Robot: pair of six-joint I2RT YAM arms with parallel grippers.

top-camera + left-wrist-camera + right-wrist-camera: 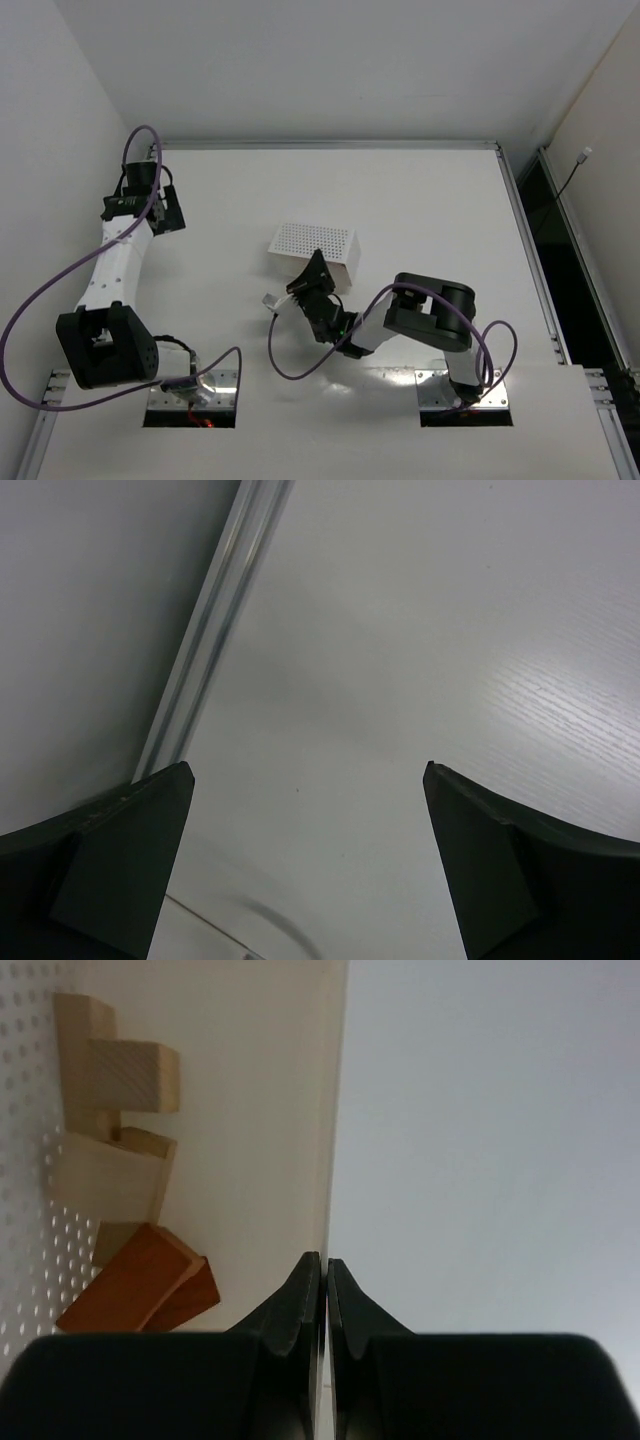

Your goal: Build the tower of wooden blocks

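Note:
Several small wood blocks lie inside the white perforated tray point(300, 1080) in the right wrist view: pale tan blocks point(120, 1075) and, nearer, reddish-orange blocks point(135, 1285), piled loosely against the perforated face. My right gripper point(327, 1260) is shut on the tray's thin wall, one finger inside and one outside. In the top view the right gripper point(316, 265) is at the near side of the tray point(312, 240), and the blocks are hidden there. My left gripper point(170, 210) is open and empty above bare table at the far left; its fingers point(130, 860) stand wide apart.
A metal rail point(210, 630) runs along the table's left edge, close to the left gripper, with the wall beyond it. Purple cables point(290, 360) loop over the table near the arm bases. The table's right edge point(525, 250) borders a dark gap.

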